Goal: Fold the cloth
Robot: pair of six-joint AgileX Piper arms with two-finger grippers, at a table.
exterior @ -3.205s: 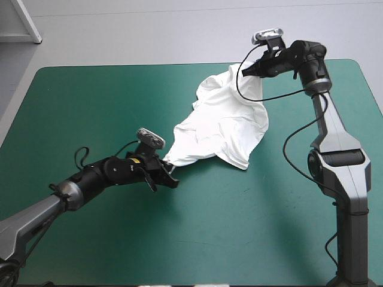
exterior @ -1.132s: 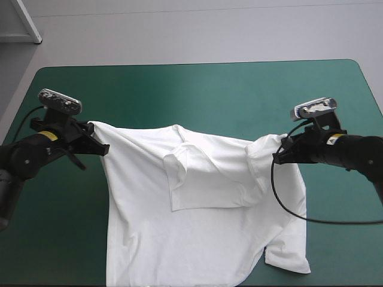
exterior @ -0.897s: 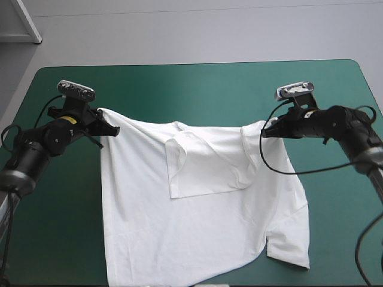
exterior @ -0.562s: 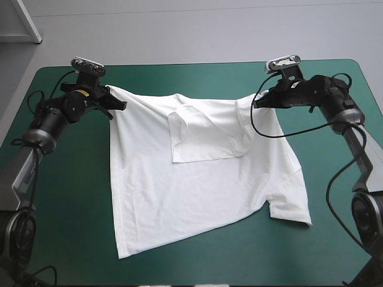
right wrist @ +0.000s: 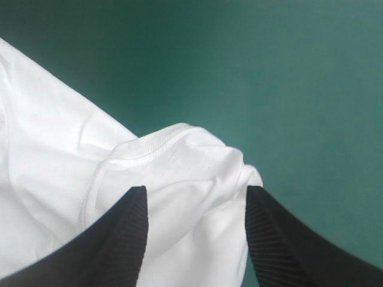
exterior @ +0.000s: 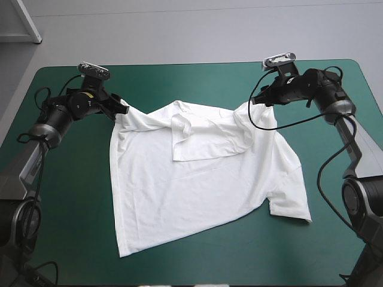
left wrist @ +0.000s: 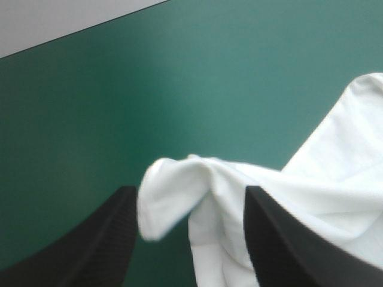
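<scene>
Tabletop (exterior: 197, 84) bore the T-shirt (exterior: 197, 191) flat, left pincer (exterior: 121, 107) and right pincer (exterior: 252, 101) spread at its far corners; folding, I judged, needed fresh grips.

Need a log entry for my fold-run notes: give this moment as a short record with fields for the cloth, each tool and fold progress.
T-shirt: white, spread mostly flat on the teal-green cover; far edge rumpled, a flap lying over its upper middle
Left tool: open, the far left corner of the cloth let go below its fingers
Right tool: open, the far right corner let go below its fingers
Fold progress: no tidy fold made yet
</scene>
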